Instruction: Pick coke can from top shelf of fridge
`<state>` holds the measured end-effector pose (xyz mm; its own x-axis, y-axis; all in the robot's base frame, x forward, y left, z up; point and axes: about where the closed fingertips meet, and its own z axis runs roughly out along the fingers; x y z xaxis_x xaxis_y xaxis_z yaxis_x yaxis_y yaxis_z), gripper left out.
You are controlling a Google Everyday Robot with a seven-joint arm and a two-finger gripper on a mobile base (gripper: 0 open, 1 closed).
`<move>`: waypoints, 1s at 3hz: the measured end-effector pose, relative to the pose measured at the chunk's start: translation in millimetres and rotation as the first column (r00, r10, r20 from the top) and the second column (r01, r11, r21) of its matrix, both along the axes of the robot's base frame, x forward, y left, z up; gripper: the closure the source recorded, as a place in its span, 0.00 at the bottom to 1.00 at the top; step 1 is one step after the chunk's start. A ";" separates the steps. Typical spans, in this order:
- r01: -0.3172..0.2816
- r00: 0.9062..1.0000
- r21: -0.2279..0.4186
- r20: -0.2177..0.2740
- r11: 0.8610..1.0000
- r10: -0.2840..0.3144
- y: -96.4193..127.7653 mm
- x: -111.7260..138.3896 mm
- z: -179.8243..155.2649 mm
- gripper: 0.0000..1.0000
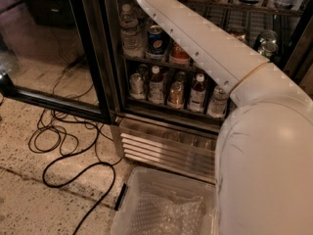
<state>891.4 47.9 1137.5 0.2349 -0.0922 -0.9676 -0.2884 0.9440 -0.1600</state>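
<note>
My white arm (210, 48) reaches from the lower right up and left into the open fridge (161, 146) and leaves the frame at the top. The gripper is out of view above the top edge. The coke can is hidden or out of view. The uppermost wire rack in view (254, 11) carries several bottles and cans, cut off by the top edge. Below it, a blue Pepsi can (155, 38) stands beside a water bottle (129, 31). A reddish container (179, 57) is half hidden behind the arm.
The black-framed glass door (93, 58) stands open at left. A lower rack holds several bottles and cans (176, 94). Black cables (63, 146) loop over the speckled floor. A clear plastic bin (161, 204) with bubble wrap sits before the louvred base.
</note>
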 end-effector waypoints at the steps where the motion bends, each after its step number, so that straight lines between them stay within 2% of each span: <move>1: -0.023 1.000 0.012 -0.014 1.000 0.023 -5.7 -21.1 5.1 1.00; 2: -0.091 0.991 0.074 -0.094 0.993 0.098 2.6 -47.2 -8.7 1.00; 3: -0.117 0.981 0.119 -0.140 0.986 0.133 11.5 -50.3 -19.9 1.00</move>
<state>841.2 59.4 1117.5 0.0923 0.0376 -0.9950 -0.4179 0.9085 -0.0044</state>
